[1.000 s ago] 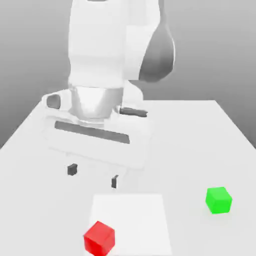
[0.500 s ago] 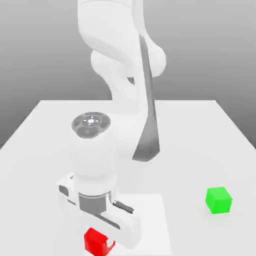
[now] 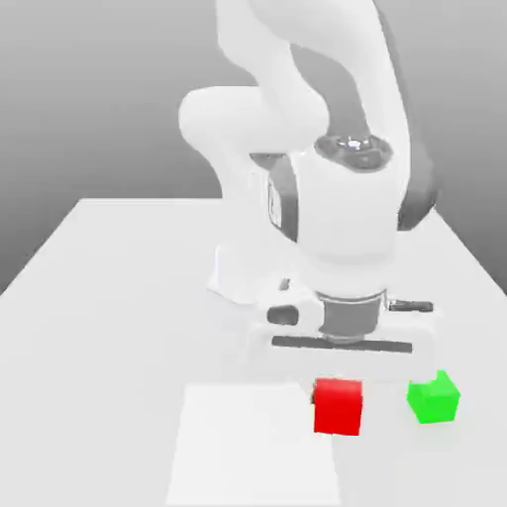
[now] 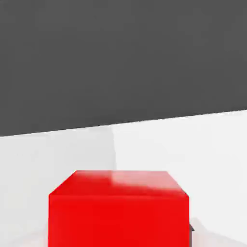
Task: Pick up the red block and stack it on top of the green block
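My jaws are pinched tight on the red block, one finger on each side of it. My gripper points straight down, and the block hangs right under my hand. In the exterior view the block looks lifted, with nothing touching its bottom. In the hand view the red block sits very close in front of the camera, and I can see its flat top and one big red face.

There is one red block and one green block. That makes two blocks. The green block sits on the table, just beside the red one, toward the exterior view's right. The two blocks do not touch. There is a small gap between them.

Under the red block, and reaching toward the exterior view's left, lies one pale square patch on the table top. The table is white and flat. My one big white arm bends down from above, behind the blocks.
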`<state>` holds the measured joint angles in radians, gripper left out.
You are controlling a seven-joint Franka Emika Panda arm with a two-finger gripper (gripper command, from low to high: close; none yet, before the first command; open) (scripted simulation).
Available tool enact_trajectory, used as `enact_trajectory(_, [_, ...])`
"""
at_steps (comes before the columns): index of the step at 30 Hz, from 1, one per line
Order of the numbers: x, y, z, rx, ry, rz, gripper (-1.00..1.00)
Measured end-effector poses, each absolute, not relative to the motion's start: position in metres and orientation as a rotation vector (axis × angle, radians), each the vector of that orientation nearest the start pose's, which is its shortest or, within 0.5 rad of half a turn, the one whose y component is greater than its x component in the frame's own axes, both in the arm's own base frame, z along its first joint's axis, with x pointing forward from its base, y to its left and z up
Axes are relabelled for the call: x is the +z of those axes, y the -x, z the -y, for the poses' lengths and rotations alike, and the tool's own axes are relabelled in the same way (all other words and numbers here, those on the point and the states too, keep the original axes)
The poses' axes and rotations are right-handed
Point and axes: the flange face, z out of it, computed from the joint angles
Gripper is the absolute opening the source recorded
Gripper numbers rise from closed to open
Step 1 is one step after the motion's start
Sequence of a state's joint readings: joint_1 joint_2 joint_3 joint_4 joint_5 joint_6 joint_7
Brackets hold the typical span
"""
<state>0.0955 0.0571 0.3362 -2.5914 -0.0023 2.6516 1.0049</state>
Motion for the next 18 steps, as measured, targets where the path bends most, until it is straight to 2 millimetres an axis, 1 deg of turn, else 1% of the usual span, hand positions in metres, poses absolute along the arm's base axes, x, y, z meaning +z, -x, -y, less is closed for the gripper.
enact_trajectory(1, [0.242,-0.38,-0.217,0.009,3.047,-0.705,-1.0])
enact_trajectory(3, [0.244,-0.335,-0.265,0.003,3.113,-0.384,-1.0])
enact_trajectory(4, [0.24,-0.313,-0.287,0.0,3.129,-0.249,-1.0])
enact_trajectory(5, [0.232,-0.313,-0.287,-0.002,3.131,-0.239,-1.0])
enact_trajectory(6, [0.223,-0.333,-0.264,-0.003,3.121,-0.347,-1.0])
enact_trajectory(7, [0.213,-0.337,-0.258,-0.004,3.119,-0.371,-1.0])
enact_trajectory(9, [0.191,-0.338,-0.255,-0.002,3.119,-0.377,-1.0])
enact_trajectory(10, [0.184,-0.337,-0.255,-0.001,3.119,-0.377,1.0])
enact_trajectory(15, [0.184,-0.337,-0.255,-0.001,3.119,-0.377,1.0])
enact_trajectory(16, [0.181,-0.337,-0.254,0.0,3.119,-0.377,1.0])
enact_trajectory(18, [0.192,-0.339,-0.254,-0.003,3.119,-0.38,1.0])
